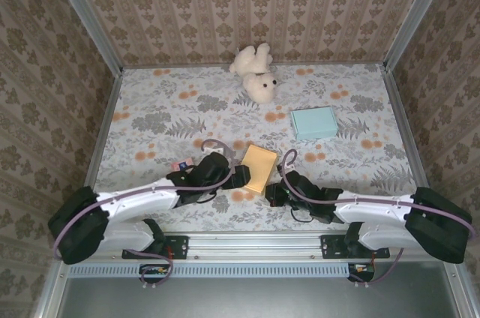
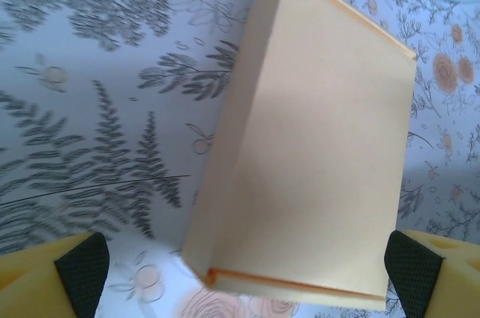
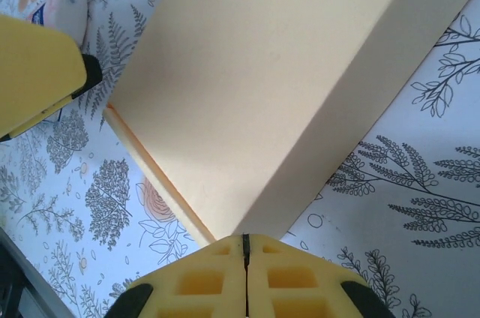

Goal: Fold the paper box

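Smooth rectangular yellow paper box (image 2: pixel 315 160) — left gripper (image 2: pixel 247 267) wide, right gripper (image 3: pixel 245 249) pinched closed.

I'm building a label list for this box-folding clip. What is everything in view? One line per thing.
paper box: one, pale yellow with orange edges, flat on the table near centre, between the pincers
second box: one, light blue, farther back and to the right, apart from the yellow one
teddy bear: one, cream, at the far edge by the back wall
table: one, grey-and-orange floral print
walls: three sides, brown patterned wallpaper
left pincer: one, yellow fingers with black pads, open, either side of the paper box's end
right pincer: one, yellow, shut, tips at the paper box's corner
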